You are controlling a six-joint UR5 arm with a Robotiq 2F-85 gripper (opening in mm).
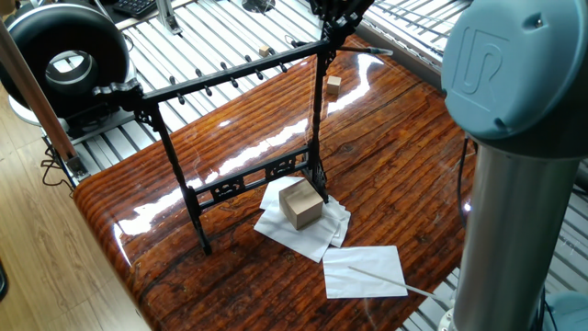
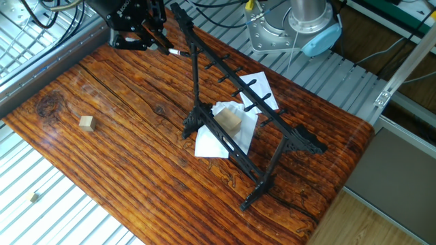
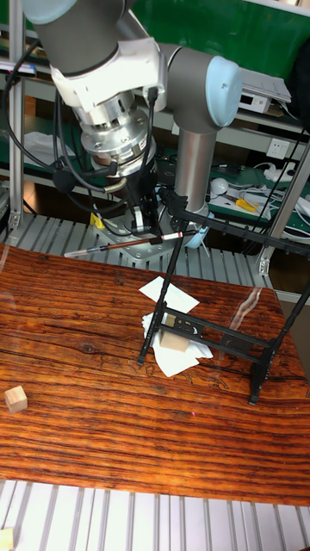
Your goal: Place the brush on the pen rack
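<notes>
The pen rack [image 1: 230, 72] is a tall black frame that stands across the middle of the wooden table, also seen in the other fixed view [image 2: 245, 88] and the tall view [image 3: 232, 232]. My gripper [image 3: 148, 231] hangs at the rack's far end, level with the top bar, shut on the brush [image 3: 108, 247]. The brush lies almost horizontal, its long end pointing away from the rack and its short end reaching the end of the top bar. In one fixed view the gripper [image 1: 333, 23] is only partly in frame at the top edge. The other fixed view shows the gripper [image 2: 151, 41] just beside the rack's end.
A wooden cube [image 1: 300, 204] sits on crumpled white paper by the rack's foot. A flat white sheet [image 1: 365, 271] lies bare; a pale thin strip sticks out from the arm's base. A small wooden block [image 1: 333, 85] lies beyond the rack. The arm's big joint [image 1: 514, 64] fills the right foreground.
</notes>
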